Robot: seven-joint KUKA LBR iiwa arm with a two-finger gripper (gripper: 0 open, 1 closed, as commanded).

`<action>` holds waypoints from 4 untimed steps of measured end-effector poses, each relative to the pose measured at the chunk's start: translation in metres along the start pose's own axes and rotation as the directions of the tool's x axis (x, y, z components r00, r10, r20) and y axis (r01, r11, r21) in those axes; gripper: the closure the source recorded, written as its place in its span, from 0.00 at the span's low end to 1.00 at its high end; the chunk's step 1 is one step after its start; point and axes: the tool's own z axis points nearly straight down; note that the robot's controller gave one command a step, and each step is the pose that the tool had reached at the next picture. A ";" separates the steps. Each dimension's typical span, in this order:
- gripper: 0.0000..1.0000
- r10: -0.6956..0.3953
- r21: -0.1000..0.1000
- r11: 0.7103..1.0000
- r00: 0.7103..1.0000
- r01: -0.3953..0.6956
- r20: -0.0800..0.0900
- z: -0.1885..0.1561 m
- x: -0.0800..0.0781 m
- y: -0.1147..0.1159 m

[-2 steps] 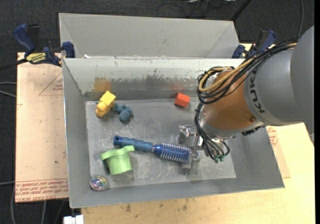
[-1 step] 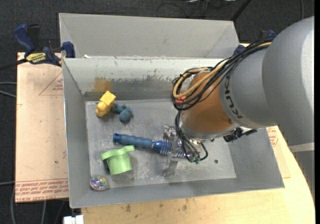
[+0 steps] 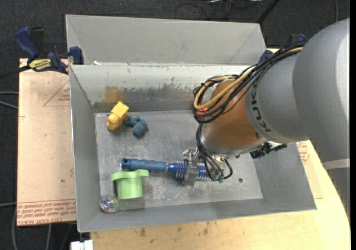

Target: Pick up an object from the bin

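Note:
My gripper (image 3: 196, 168) is low in the bin's front middle, right at the ribbed blue-and-white head of a long blue tool (image 3: 149, 166). The tool lies flat, its handle pointing left. Whether the gripper touches or grasps the head is hidden by the wrist above it. A light green cylinder with a flanged top (image 3: 129, 184) stands just in front of the handle's left end. Next to it, in the front left corner, rests a small clear ball (image 3: 109, 204).
A yellow toy piece (image 3: 117, 116) and a small blue lump (image 3: 138, 127) lie by the back left wall. The arm's orange cover and cables hang over the bin's right half. Bare bin floor lies between the back things and the blue tool.

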 end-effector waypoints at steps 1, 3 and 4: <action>0.00 0.000 0.000 1.000 1.000 0.000 0.001 0.000 0.000 0.000; 1.00 -0.055 0.000 0.998 0.998 0.055 0.008 -0.114 -0.002 -0.019; 1.00 -0.071 -0.001 0.997 0.997 0.071 0.008 -0.182 0.012 -0.015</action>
